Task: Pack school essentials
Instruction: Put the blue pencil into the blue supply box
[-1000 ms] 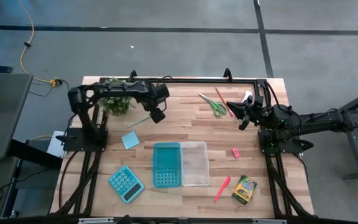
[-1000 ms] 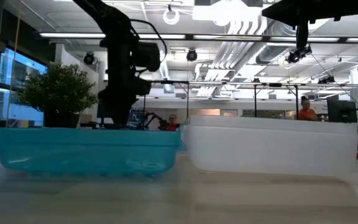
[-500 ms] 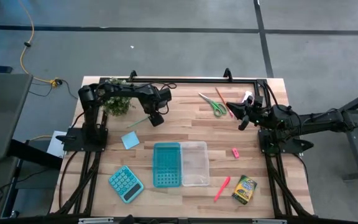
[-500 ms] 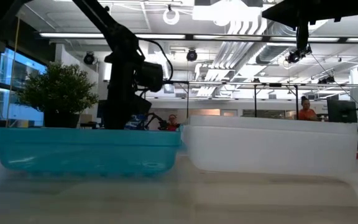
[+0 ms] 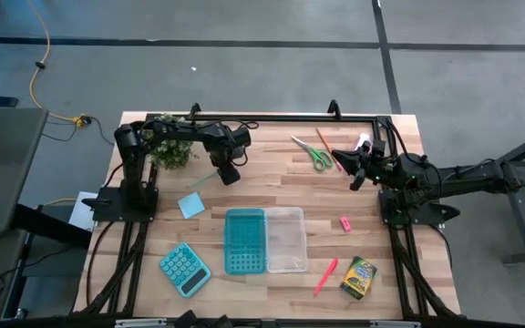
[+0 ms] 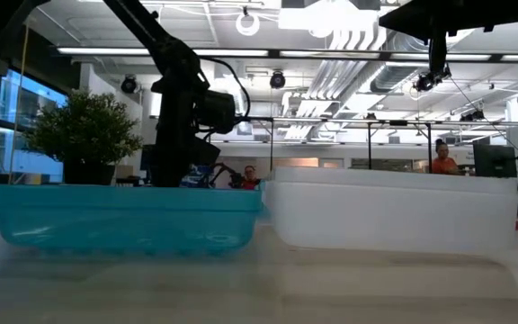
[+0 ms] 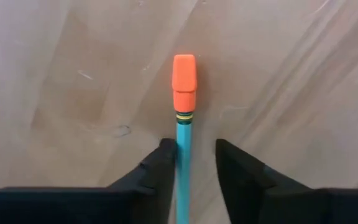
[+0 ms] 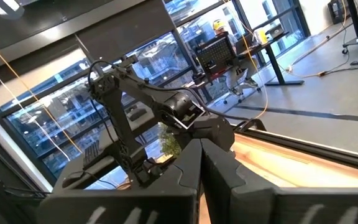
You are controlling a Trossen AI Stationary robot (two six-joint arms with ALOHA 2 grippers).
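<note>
Left claw [image 7: 189,163] is down on the table [image 5: 272,187], fingers parted either side of a teal pencil [image 7: 184,124] with an orange eraser tip; they look just short of pinching, probably lined up along the shaft for a clean grab. Teal and clear bins [image 5: 244,240] lie nearby. Right claw [image 5: 354,170] is closed and empty, parked near the scissors [image 5: 315,153].
</note>
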